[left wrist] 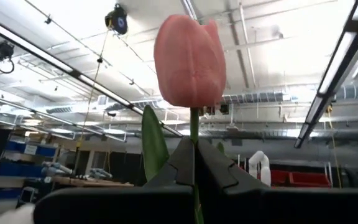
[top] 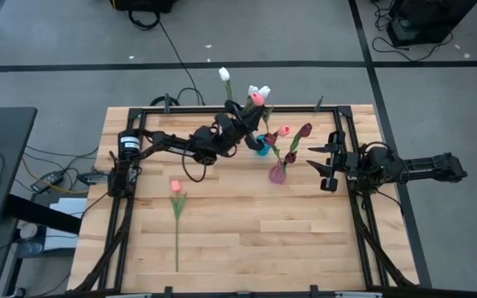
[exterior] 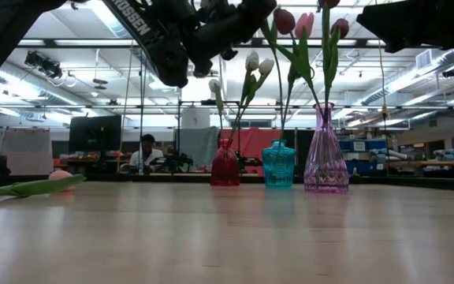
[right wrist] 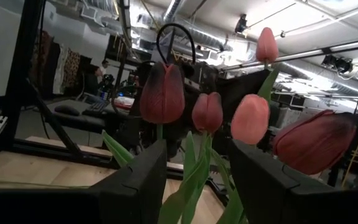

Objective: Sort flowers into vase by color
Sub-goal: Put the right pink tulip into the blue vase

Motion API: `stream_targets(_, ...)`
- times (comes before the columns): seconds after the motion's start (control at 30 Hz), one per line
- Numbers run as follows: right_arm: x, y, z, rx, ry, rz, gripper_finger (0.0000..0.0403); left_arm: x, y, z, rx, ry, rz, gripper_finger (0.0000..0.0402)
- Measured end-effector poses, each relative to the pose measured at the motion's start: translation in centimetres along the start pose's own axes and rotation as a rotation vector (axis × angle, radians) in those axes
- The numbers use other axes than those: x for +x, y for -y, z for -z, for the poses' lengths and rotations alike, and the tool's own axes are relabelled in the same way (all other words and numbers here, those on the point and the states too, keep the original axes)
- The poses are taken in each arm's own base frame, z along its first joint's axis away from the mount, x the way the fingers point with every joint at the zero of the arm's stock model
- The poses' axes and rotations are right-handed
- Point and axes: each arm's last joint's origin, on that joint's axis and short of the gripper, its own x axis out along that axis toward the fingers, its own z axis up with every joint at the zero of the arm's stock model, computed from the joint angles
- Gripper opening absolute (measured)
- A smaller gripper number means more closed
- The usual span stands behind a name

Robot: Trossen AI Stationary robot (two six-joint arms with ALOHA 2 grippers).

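My left gripper [top: 253,112] [left wrist: 196,146] is raised above the teal vase [top: 261,148] [exterior: 278,166], shut on a pink tulip [left wrist: 190,59] [top: 257,98]. White tulips [exterior: 252,61] stand in the red vase [exterior: 225,166]. Maroon tulips [top: 285,131] [right wrist: 162,93] stand in the purple vase [top: 278,174] [exterior: 325,162]. One more pink tulip [top: 176,217] [exterior: 30,187] lies flat on the table, at the near left. My right gripper [top: 310,156] [right wrist: 197,162] hangs open just right of the purple vase, facing its flowers. My left gripper pinches the pink tulip's stem [left wrist: 194,124] between its two fingers [left wrist: 180,158], a short way below the head. The head stands upright above the fingers. The stem's lower part is hidden behind the gripper and arm.
The three vases stand close together in a row at the table's far middle, under and beside my left arm. Bare wood [top: 263,240] stretches across the near half, apart from the lying tulip. A person [exterior: 144,154] sits in the room beyond the table.
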Motion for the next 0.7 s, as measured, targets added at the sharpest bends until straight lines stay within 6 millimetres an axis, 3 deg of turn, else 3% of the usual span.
stream_targets(0.2,0.0,0.0,0.0,0.0,-0.004,0.003,0.0185,0.5,0.3,-1.2,0.002,-0.012,-0.018,0.0003)
stream_targets(0.7,0.0,0.0,0.0,0.0,-0.002,0.0,0.0185,-0.3,0.0,0.3,0.079,-0.144,-0.034,0.0003)
